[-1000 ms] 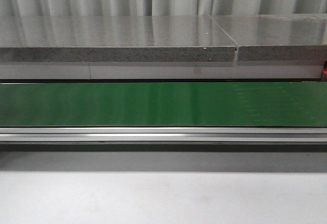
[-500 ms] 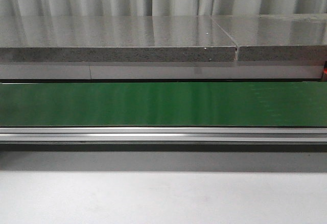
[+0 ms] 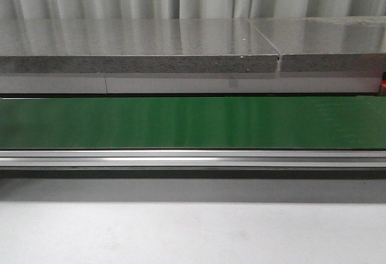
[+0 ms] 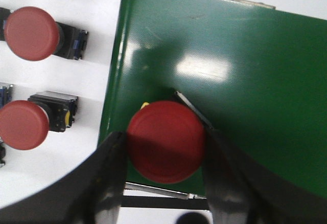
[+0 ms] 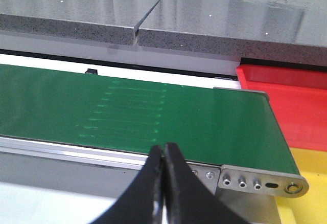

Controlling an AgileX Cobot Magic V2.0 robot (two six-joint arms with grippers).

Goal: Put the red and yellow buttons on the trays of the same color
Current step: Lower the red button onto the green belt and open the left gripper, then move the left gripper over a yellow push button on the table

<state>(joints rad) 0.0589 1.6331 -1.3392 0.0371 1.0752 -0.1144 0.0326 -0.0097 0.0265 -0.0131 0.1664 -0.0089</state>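
Left gripper (image 4: 166, 183) clamps a red button (image 4: 166, 141) over the green belt (image 4: 245, 81) end; right gripper (image 5: 162, 183) pinched empty, red tray (image 5: 296, 106) at its 2 o'clock. Risk: releasing near the belt edge tips the button off.

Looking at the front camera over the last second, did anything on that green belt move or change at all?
Nothing visibly changed. The green belt looks the same in every front picture, with no button or arm coming into view, and the grey slab behind it stayed put.
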